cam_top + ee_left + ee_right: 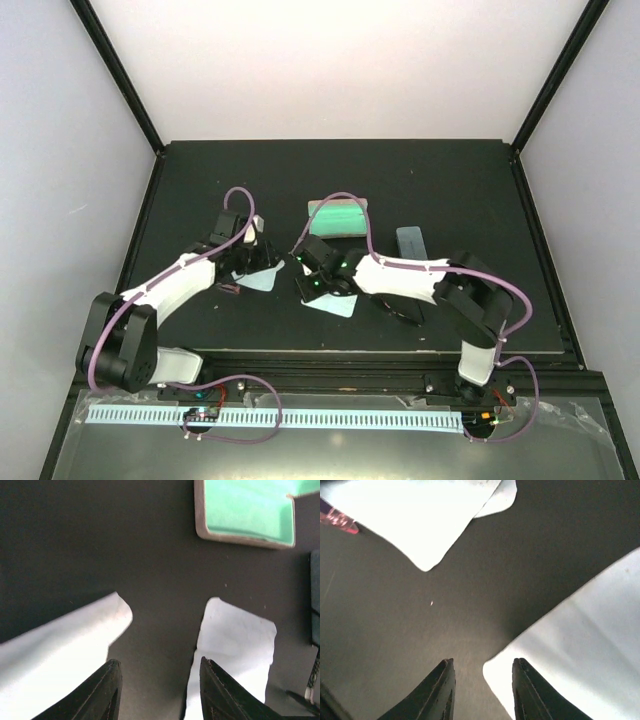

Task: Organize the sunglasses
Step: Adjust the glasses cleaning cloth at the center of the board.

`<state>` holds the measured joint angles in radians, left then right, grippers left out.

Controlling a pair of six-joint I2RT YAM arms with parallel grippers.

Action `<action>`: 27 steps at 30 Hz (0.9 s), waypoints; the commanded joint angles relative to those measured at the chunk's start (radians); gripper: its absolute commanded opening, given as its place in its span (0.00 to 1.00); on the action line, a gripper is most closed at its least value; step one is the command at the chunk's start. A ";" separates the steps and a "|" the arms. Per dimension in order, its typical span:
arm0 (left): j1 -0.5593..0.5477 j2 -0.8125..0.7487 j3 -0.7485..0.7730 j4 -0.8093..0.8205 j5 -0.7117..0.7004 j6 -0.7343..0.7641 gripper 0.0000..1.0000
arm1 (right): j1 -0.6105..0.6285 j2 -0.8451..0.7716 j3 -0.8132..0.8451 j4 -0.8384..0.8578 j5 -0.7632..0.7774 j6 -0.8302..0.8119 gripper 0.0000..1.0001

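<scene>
A pink frame end of the reddish-pink sunglasses (337, 520) pokes out from under a light cloth at the top left of the right wrist view. In the top view a small reddish piece (228, 289) lies just left of the left cloth. I cannot make out the black pair. My left gripper (250, 255) (159, 661) is open and empty, low over bare mat between two cloths. My right gripper (305, 265) (484, 661) is open and empty, with the corner of a cloth (580, 645) between its fingertips.
An open case with a green lining (338, 215) (250, 510) lies behind the grippers. A closed blue-grey case (410, 240) lies to its right. Light blue cloths (335, 304) lie by the left gripper (262, 279) and the right gripper.
</scene>
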<state>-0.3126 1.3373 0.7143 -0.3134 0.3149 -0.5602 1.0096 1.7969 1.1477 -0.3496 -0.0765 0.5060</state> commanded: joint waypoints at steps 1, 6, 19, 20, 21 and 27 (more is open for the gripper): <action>0.048 -0.015 0.035 0.014 -0.037 -0.021 0.43 | 0.006 0.102 0.071 -0.056 0.087 -0.008 0.34; 0.067 -0.012 0.030 0.024 -0.012 -0.017 0.43 | 0.006 0.155 0.085 -0.084 0.070 0.002 0.35; 0.069 0.007 0.022 0.033 -0.023 -0.012 0.43 | 0.036 0.116 -0.039 -0.027 -0.265 -0.046 0.33; 0.069 0.011 0.020 0.039 -0.016 -0.012 0.43 | 0.034 0.107 -0.038 -0.020 -0.279 -0.049 0.33; 0.069 0.016 0.018 0.044 -0.004 -0.011 0.43 | 0.035 0.096 -0.033 -0.017 -0.285 -0.052 0.33; 0.045 0.096 0.048 0.059 0.120 0.040 0.44 | 0.013 -0.010 -0.044 0.043 -0.126 0.012 0.33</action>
<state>-0.2512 1.3819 0.7204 -0.2771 0.3374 -0.5636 1.0370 1.8931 1.1294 -0.3412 -0.2920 0.4744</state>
